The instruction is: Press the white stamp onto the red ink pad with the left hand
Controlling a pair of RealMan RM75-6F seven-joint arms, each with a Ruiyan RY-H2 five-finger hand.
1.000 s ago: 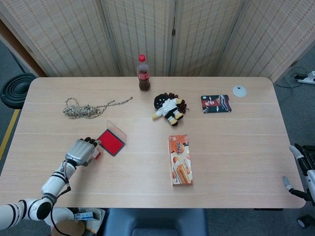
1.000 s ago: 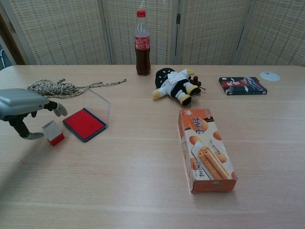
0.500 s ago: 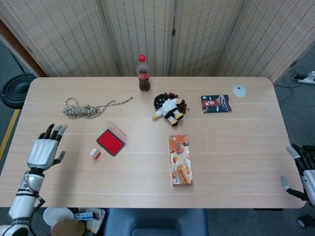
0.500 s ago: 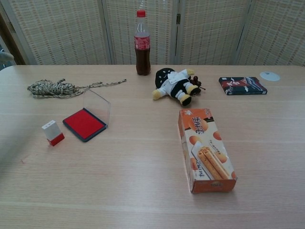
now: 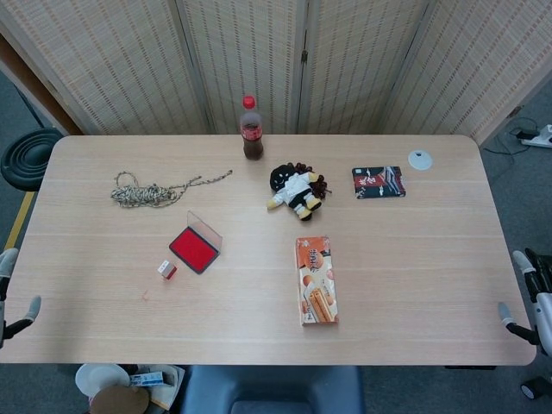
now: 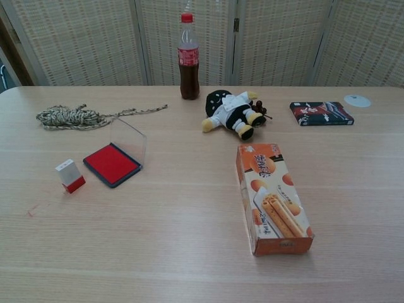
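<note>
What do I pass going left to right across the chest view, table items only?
Rope → white stamp → red ink pad → cola bottle → plush doll → biscuit box → dark packet → white disc.

Bright, even light; soft shadows, both views sharp

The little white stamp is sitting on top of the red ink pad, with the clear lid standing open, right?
Not quite. The white stamp stands on the table beside the red ink pad, on its left and not touching it. The chest view shows the gap between them. The clear lid is standing open, as you said.
</note>
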